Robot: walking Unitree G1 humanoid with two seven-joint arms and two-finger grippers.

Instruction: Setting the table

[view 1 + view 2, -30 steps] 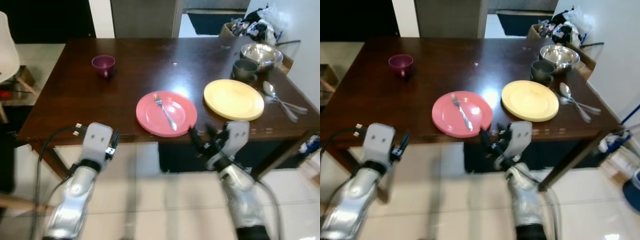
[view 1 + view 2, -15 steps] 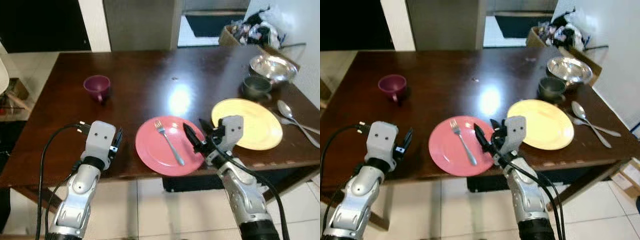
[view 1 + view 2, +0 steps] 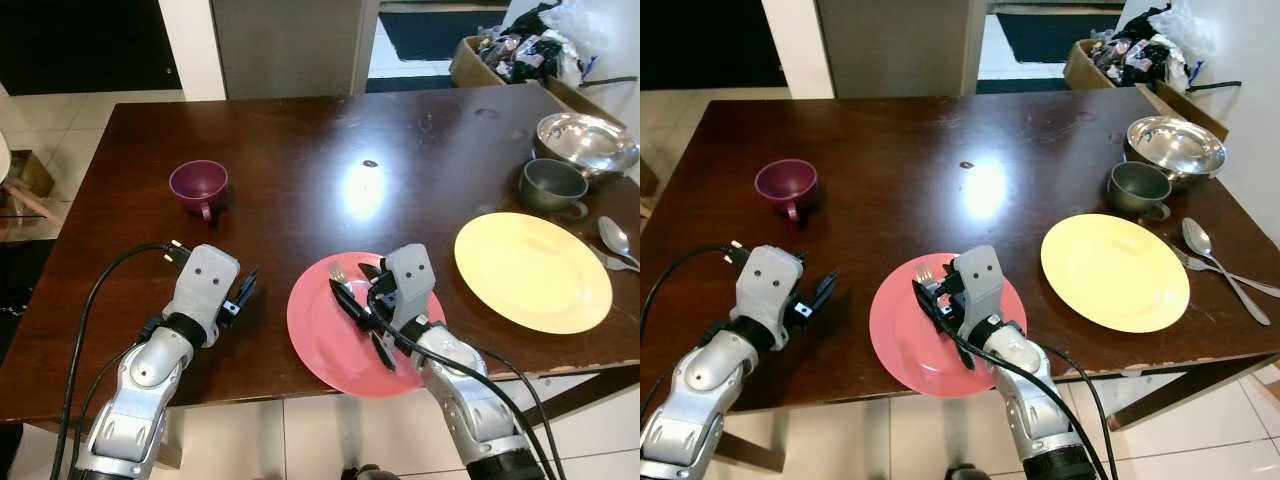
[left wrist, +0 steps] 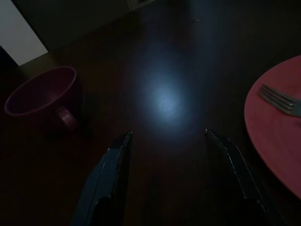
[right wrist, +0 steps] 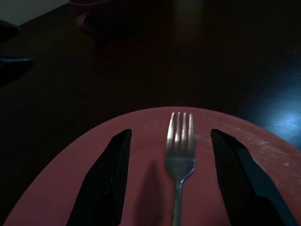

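Observation:
A pink plate (image 3: pixel 325 345) lies near the front edge of the dark wooden table (image 3: pixel 300 140), with a silver fork (image 5: pixel 181 141) on it. My right gripper (image 3: pixel 348 280) hovers low over this plate, open, one finger on each side of the fork's tines without touching them. To the right sits an empty yellow plate (image 3: pixel 530 270). A purple cup (image 3: pixel 198 185) stands at the table's left. My left gripper (image 3: pixel 245 288) is open above bare table between the cup and the pink plate, holding nothing.
A grey mug (image 3: pixel 552 185) and a steel bowl (image 3: pixel 585 140) stand at the table's right end, with a spoon and a fork beside the yellow plate. A box of clutter (image 3: pixel 515 55) sits on the floor beyond the far right corner.
The camera has come closer to the table. My right gripper has moved forward over the pink plate and now straddles the fork. My left gripper has come in over the table's front edge.

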